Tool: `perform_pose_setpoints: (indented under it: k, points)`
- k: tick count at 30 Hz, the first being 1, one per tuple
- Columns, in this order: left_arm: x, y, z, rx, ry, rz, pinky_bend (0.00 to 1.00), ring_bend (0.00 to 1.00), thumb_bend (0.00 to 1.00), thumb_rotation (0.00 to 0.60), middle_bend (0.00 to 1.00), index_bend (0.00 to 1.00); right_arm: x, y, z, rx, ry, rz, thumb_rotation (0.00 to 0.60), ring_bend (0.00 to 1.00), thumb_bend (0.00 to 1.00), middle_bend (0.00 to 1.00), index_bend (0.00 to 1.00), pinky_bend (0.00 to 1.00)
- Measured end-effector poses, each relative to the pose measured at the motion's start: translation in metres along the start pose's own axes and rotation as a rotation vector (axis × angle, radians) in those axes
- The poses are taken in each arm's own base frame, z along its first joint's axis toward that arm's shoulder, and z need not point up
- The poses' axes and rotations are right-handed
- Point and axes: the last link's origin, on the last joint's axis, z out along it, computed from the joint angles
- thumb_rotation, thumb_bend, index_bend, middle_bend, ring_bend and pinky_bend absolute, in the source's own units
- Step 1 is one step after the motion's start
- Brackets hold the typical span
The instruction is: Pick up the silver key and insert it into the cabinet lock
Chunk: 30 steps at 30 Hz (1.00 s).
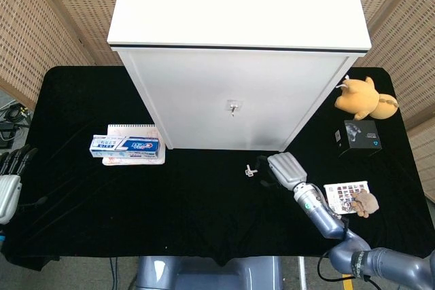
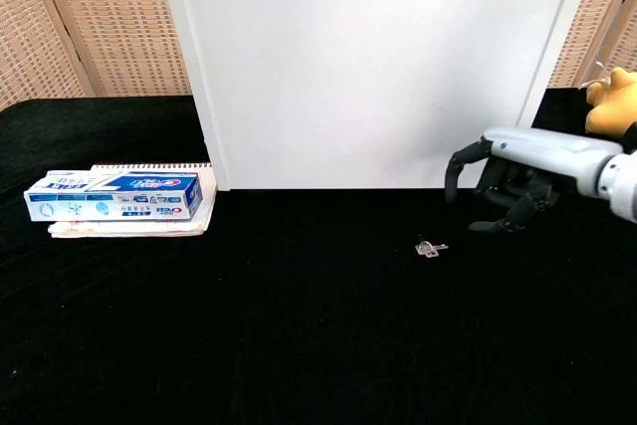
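Two hands in play, only one near the action. Right hand out over the black desk, palm down, dark fingers curled downward and spread apart, holding nothing. Hovering just right of the silver key, near it but not touching. Forearm angled back toward the desk's right front corner. Key lying flat on the cloth, just in front of the white cabinet, below and a little right of the cabinet lock in the middle of the door. Something small and metallic at that lock, too tiny to make out.

Left hand parked at the far left edge of the desk, fingers pointing away from the robot, slightly apart, gripping nothing.

Over to the writing: blue-and-white toothpaste box lying on a spiral notebook left of the cabinet, print on it too small to read. Dark box on the right carrying a small blue mark, lettering not legible. White card with rows of coloured squares near the right front, a small brown lump on its corner. Yellow plush toy beside the cabinet's right side.
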Motion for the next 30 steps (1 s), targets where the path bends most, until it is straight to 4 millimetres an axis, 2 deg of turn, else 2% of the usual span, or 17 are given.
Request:
perform_pose_setpoints:
  k: [10, 15, 30]
  points:
    - [-0.002, 0.000, 0.002, 0.002, -0.009, 0.000, 0.00, 0.00, 0.00, 0.600, 0.00, 0.00, -0.019, -0.006, 0.023, -0.073, -0.040, -0.103, 0.600, 0.92, 0.50, 0.93, 0.47, 1.00]
    - [-0.003, -0.001, 0.003, 0.004, -0.015, 0.001, 0.00, 0.00, 0.00, 0.600, 0.00, 0.00, -0.029, -0.011, 0.033, -0.113, -0.056, -0.143, 0.600, 0.92, 0.57, 0.93, 0.48, 1.00]
    - [-0.007, -0.002, 0.007, 0.011, -0.034, 0.005, 0.00, 0.00, 0.00, 0.600, 0.00, 0.00, -0.048, -0.023, 0.051, -0.162, -0.101, -0.122, 0.600, 0.92, 0.57, 0.93, 0.48, 1.00]
